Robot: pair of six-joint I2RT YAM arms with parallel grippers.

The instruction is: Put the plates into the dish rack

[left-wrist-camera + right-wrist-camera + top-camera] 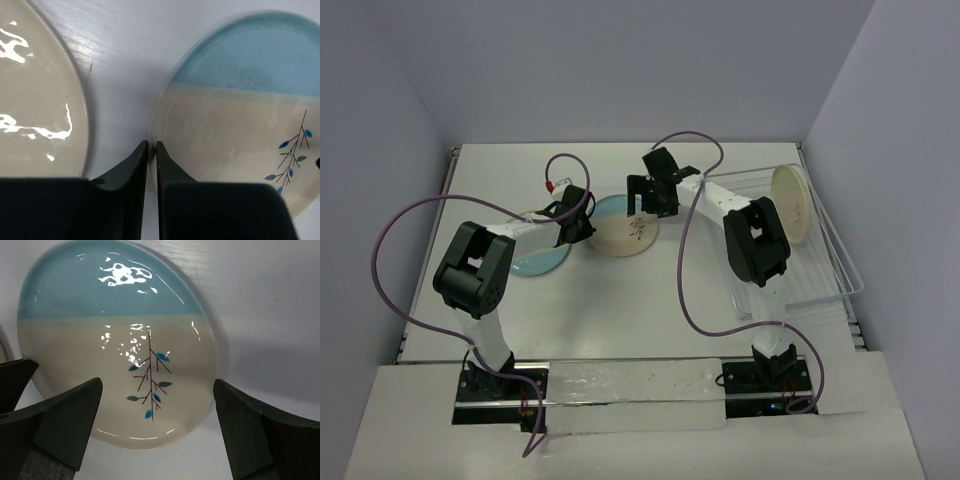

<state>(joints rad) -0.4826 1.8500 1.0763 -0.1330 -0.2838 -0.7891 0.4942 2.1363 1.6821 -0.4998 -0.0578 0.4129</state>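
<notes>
The left gripper is pinching the edge of the middle plate. Its fingers are nearly together, with the rim in the thin gap. The left plate is lying just beside it, and a strip of bare table is showing between the two edges. The right gripper is hanging wide open over the middle plate, holding nothing. The clear dish rack is sitting on the right, and a third plate is standing on its edge at the far end
</notes>
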